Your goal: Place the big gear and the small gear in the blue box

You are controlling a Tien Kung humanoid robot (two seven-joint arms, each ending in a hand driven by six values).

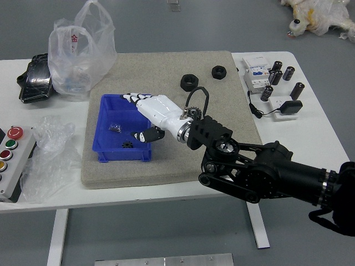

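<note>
The small black toothed gear [127, 144] lies inside the blue rectangular plastic box [122, 154], near its near wall. Smooth grey-blue floor [150, 233] surrounds the white table [321, 144], whose near edge runs across the view. A grey-beige textured mat [161, 62] covers the table's middle; the box sits close to its left edge, with bare mat between its near wall and the mat's near edge, and more room beyond its far wall.

The robot's black right arm [277, 172] crosses the near table edge. A crumpled clear plastic bag [83, 58], printed with a small red character too blurred to read surely, overlaps the mat's far left corner. The white-and-black right hand [161, 113] is over the box's right side, thumb and fingers well apart, grasping nothing. Left of the mat lie a grey control panel [19, 166] with red, green and yellow buttons, a clear plastic wrapping [50, 160] and a glossy black packet [37, 80]. On the floor beyond the table's far right, a pale figure [316, 16] lies in clear plastic.

Right of the mat stand a white boxy device [257, 75], its label too small to read, and short black cylinders [298, 90]. Two thick black rings [189, 82] lie apart on the far mat. The larger dark toothed gear [193, 112] shows just beyond the hand, partly hidden.
</note>
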